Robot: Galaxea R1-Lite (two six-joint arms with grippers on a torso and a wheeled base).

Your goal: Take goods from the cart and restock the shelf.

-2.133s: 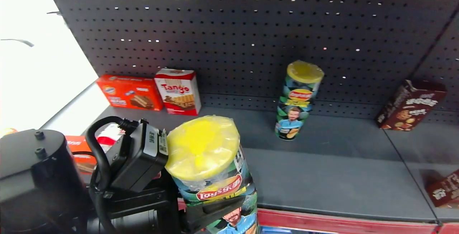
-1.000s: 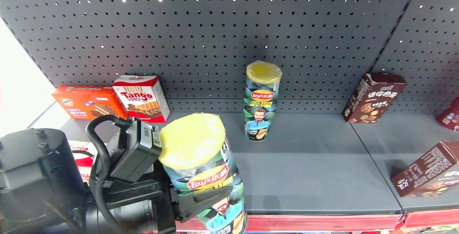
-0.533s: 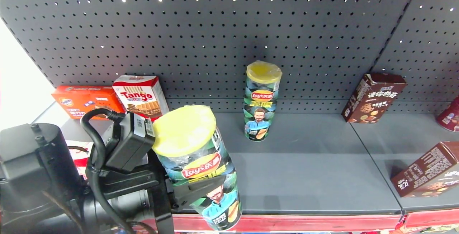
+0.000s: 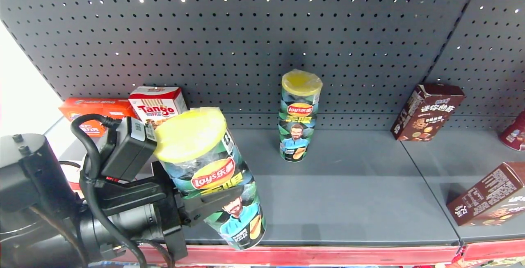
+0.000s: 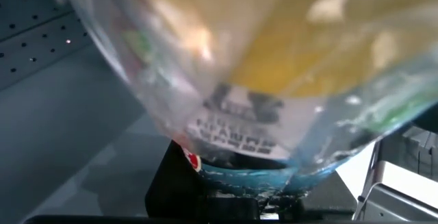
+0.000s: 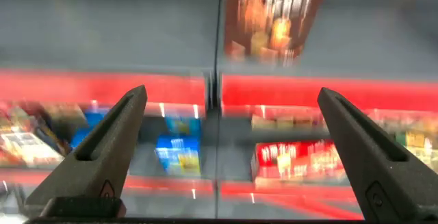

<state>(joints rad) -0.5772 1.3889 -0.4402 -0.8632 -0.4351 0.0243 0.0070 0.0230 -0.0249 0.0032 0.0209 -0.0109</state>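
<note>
My left gripper (image 4: 214, 197) is shut on a chips can (image 4: 205, 165) with a yellow lid and green-blue wrap. The can hangs tilted over the front left of the grey shelf (image 4: 361, 194), its base near the red front edge (image 4: 336, 255). The same can (image 5: 274, 66) looms very close in the left wrist view. A second, matching chips can (image 4: 298, 116) stands upright near the shelf's back, right of the held one. My right gripper (image 6: 233, 162) is open with nothing between its fingers, below the shelf's red edge (image 6: 102, 87) and facing a brown box (image 6: 277, 18).
An orange box (image 4: 88, 110) and a red-and-white wafer box (image 4: 158, 104) stand at the back left. Brown boxes (image 4: 426, 112) (image 4: 488, 194) and a red can (image 4: 514, 134) occupy the right. A perforated panel (image 4: 246, 38) backs the shelf. Bare shelf lies between the cans and the brown boxes.
The head camera shifted early on. Over the last second my left gripper carried the can leftward, and the can tilted more. The standing can stayed put.
</note>
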